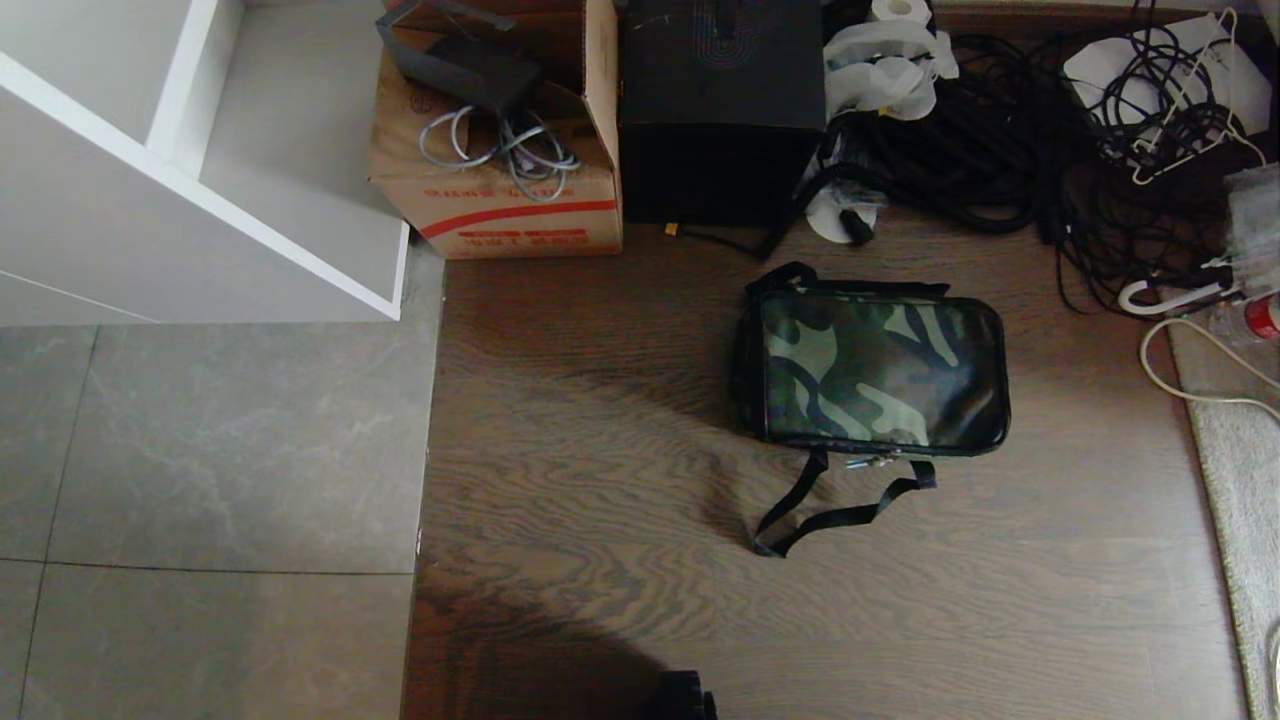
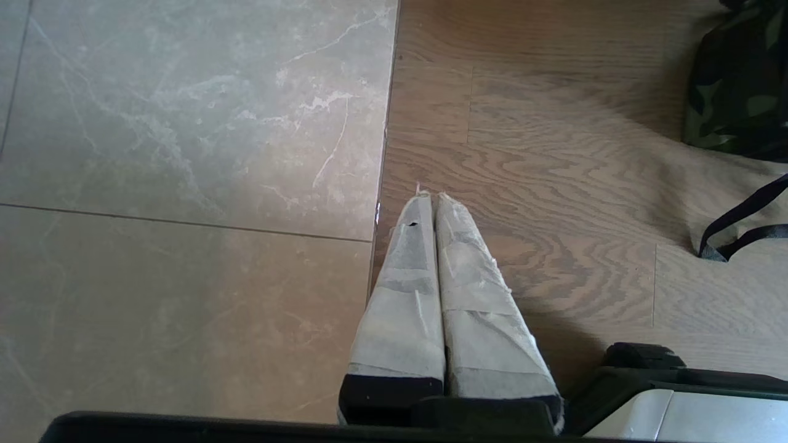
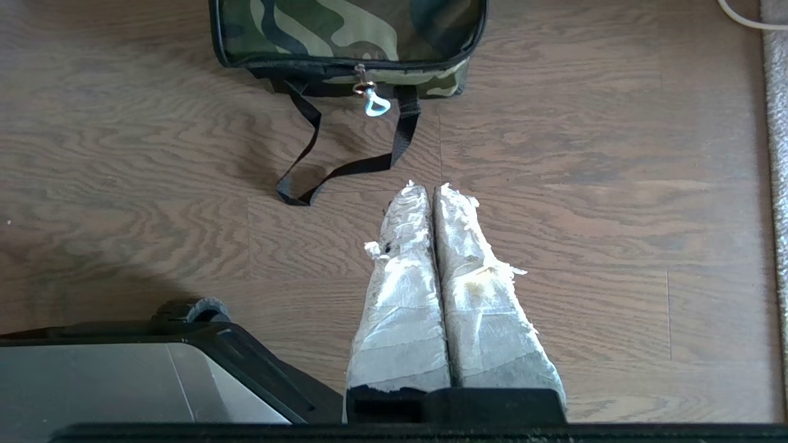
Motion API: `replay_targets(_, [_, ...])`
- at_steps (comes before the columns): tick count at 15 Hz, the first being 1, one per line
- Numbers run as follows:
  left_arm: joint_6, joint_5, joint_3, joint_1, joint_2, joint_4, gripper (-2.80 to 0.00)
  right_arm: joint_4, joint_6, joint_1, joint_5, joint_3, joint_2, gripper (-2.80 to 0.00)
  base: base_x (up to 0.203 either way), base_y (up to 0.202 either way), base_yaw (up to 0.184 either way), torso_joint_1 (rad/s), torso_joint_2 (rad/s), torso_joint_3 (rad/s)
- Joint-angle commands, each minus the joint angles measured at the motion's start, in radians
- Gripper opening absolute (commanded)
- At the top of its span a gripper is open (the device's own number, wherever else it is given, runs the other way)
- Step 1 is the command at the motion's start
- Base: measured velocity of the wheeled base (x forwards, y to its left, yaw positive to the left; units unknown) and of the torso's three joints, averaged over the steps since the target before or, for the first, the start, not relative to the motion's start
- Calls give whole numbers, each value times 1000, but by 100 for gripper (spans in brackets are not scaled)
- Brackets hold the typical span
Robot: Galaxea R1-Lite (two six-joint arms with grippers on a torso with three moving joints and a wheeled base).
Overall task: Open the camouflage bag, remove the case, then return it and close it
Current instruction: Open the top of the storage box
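On brown wood-grain floor [image 1: 600, 420], boxy green-black-tan camouflage bag [image 1: 880, 365] sits zipped shut, black strap [image 1: 830, 510] trailing. Left gripper [image 2: 431, 195] and right gripper [image 3: 429, 186]: tape-wrapped fingers pressed together, holding nothing, apart from bag.

**Bag alone mid-floor, clutter along the far edge**

The camouflage bag [image 1: 872, 365] lies on the wooden floor [image 1: 600, 450], right of centre, with its shoulder strap [image 1: 835, 505] trailing on the boards at its near side. Behind it, along the floor's far edge, a cardboard carton [image 1: 500, 190] stands to the left, a box [image 1: 720, 110] just beside it to the right, and a tangle of cables [image 1: 1050, 140] spreads toward the far right corner. A shelf unit [image 1: 190, 170] fills the far left corner, over the tiled floor [image 1: 210, 480] that borders the wood on the left. A rug [image 1: 1240, 480] runs along the right edge.
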Motion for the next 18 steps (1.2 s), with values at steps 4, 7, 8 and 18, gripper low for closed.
replay_targets(4, [0, 0, 11, 1, 0, -1, -280, 0, -13, 1, 1, 0, -1, -280, 0, 0, 0, 0, 1, -20])
replay_targets(7, [0, 1, 10, 0, 0, 0, -280, 36, -9, 1, 1, -41, -1, -280, 0, 0, 0, 0, 0, 0])
replay_targets(8, [0, 0, 9, 1, 0, -1, -280, 100, -6, 1, 3, -110, 6, -280, 0, 0, 0, 0, 0, 0])
replay_targets(18, [0, 0, 10, 0, 0, -1, -280, 72, 152, 27, 92, -435, 950, -280, 0, 0, 0, 0, 0, 0])
